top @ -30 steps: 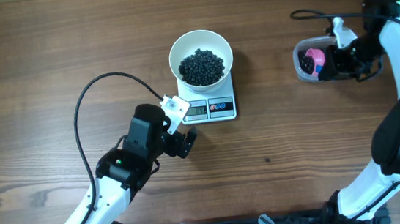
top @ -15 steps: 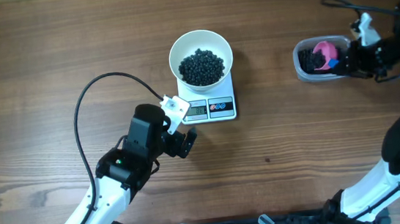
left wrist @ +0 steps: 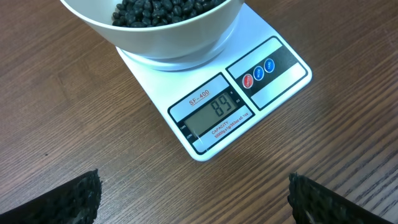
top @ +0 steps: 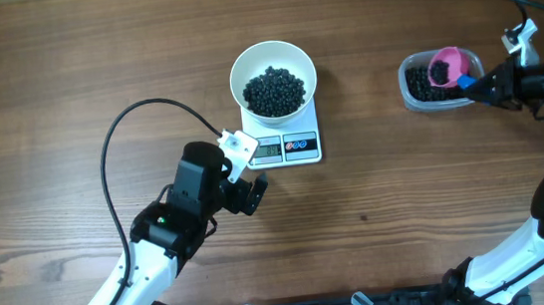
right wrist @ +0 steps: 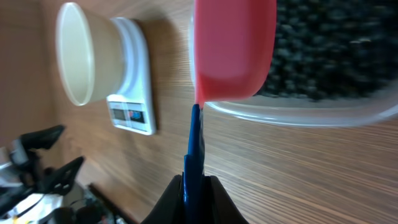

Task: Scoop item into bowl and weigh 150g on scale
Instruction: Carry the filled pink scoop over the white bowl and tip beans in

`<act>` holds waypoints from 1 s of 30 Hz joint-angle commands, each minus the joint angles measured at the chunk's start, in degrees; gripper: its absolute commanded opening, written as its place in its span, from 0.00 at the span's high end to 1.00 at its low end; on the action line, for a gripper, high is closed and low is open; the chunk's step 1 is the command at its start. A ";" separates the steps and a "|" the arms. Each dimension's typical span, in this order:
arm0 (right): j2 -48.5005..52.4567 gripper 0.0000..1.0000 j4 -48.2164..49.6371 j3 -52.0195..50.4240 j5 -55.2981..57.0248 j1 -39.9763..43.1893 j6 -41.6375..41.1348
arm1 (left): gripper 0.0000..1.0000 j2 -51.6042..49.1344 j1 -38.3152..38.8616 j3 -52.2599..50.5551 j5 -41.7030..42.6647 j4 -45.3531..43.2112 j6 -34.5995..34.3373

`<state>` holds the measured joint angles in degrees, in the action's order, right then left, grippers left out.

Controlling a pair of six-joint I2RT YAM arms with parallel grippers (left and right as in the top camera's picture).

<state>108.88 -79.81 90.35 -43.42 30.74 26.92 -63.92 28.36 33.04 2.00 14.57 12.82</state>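
tiny black beans (top: 274,90) heap in the white bowl (top: 304,61); right tool (right wrist: 194,183) grips pink scoop (right wrist: 233,50), left tool (left wrist: 196,196) gapes.

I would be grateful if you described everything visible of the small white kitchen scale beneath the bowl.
The small white square plastic-looking kitchen scale lies flat on the brown wooden table. Its front edge carries a grey display, switched on and reading 89 under an "SF-400" label, beside a dark strip with small red and blue round buttons. A round white glossy bowl of tiny black grains stands on its platform, covering most of it. Nothing else touches it.
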 commanded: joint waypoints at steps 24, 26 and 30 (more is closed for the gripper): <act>1.16 0.96 1.92 11.34 -10.49 -28.37 -9.35 | 0.00 0.00 -0.52 -0.20 -0.35 0.00 0.28; 1.16 0.96 4.35 11.50 -10.05 -31.47 -11.28 | 0.00 0.00 -0.52 -0.20 -0.35 0.00 0.28; 1.16 0.96 8.28 11.50 -4.33 -36.85 -16.02 | 0.00 0.00 -0.52 -0.20 -0.35 0.00 0.26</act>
<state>109.08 -73.36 100.42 -51.11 -2.52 15.64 -63.92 28.36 33.04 2.00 14.57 12.82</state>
